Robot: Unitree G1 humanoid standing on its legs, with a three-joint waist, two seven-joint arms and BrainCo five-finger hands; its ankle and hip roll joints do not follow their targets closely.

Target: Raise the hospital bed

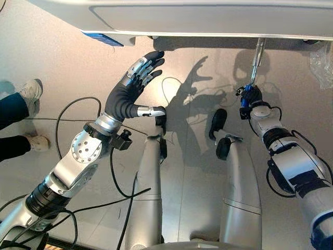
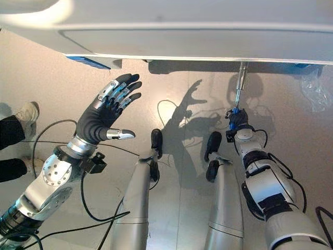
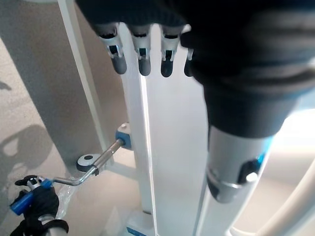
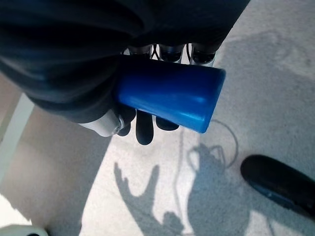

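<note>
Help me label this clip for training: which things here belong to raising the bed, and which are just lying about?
Part of the job:
hospital bed
metal crank under the bed
blue crank handle, gripped by the right hand

Just about:
left hand, open, held up near the bed's edge
person's shoes on the floor
clear plastic wrap

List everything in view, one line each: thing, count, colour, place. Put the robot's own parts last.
bed: one, white, along the far edge of the head views, above both hands.
crank: one, silver rod, sticks out from under the bed on the robot's right.
crank handle: one, blue, at the crank's end, inside the right hand.
plastic wrap: one, clear, on the floor at far right under the bed.
person's shoes: two, pale, on the floor at far left.
floor: grey, under everything.
left hand: one, open, raised near the bed's edge, holding nothing.
right hand: one, curled round the crank handle.
</note>
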